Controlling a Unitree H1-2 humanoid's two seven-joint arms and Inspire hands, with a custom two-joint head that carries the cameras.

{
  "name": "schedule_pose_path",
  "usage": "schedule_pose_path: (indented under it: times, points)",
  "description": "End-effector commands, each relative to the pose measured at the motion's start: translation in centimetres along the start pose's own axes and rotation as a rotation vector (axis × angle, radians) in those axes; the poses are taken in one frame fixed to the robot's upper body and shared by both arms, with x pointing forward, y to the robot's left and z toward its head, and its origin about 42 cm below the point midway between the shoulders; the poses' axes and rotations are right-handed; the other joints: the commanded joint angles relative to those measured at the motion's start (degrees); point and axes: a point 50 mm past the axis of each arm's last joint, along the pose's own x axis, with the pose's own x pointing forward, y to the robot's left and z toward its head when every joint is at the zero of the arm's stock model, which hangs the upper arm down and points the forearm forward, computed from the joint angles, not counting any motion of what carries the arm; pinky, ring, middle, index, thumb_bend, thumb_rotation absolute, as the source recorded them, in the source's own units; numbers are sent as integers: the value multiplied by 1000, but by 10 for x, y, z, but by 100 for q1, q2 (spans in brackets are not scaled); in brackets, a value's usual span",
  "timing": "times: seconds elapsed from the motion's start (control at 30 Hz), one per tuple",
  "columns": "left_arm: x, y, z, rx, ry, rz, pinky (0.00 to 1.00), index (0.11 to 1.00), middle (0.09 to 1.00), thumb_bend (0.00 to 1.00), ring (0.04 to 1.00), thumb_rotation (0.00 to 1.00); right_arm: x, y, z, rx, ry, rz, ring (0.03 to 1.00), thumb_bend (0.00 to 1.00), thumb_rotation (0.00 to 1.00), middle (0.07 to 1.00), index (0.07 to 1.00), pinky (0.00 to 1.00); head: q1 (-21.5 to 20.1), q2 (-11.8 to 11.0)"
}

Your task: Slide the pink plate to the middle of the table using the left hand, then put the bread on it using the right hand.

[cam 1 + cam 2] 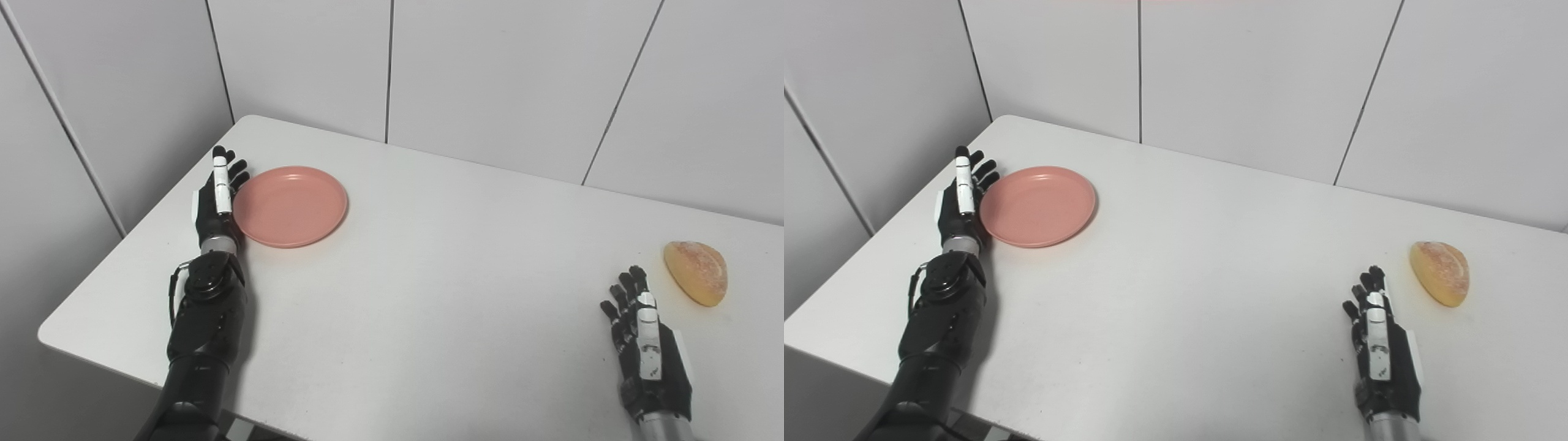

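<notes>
The pink plate [289, 205] lies flat on the left part of the white table [429, 257]. My left hand [217, 199] stands on edge against the plate's left rim, fingers straight and apart, holding nothing. The bread [696, 271], a golden half-round bun, rests near the table's right side. Close to the front right edge my right hand [643, 349] is open with fingers extended, a short way to the left of and nearer than the bread, not touching it.
Grey wall panels [490, 73] stand right behind the table's far edge and along its left side. The table's front edge [122, 367] runs diagonally at the lower left.
</notes>
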Motion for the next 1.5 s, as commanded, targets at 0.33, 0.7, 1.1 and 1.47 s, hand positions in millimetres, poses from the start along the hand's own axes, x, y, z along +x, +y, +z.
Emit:
schedule_pose_path:
  times: [0.33,0.7,1.1,1.47]
  points:
    - [-6,-50,15,34,-17,-181,867,843,844,725,863,1000,9,4,16,-18,-65,19,1000,773,941,1000,1000,1000,-93,41]
    - [-28,-92,13,120,-3,-357,864,865,870,697,882,1000,9,4,17,-19,-56,14,1000,781,934,1000,1000,1000,-84,91]
    - [-45,-125,10,139,0,-474,878,884,893,673,896,1000,9,1,18,-16,-52,10,1000,779,924,1000,1000,1000,-75,113]
    - [-66,-147,4,108,25,-554,897,913,920,674,920,1000,11,5,17,-7,-51,13,1000,759,932,1000,1000,1000,-257,153]
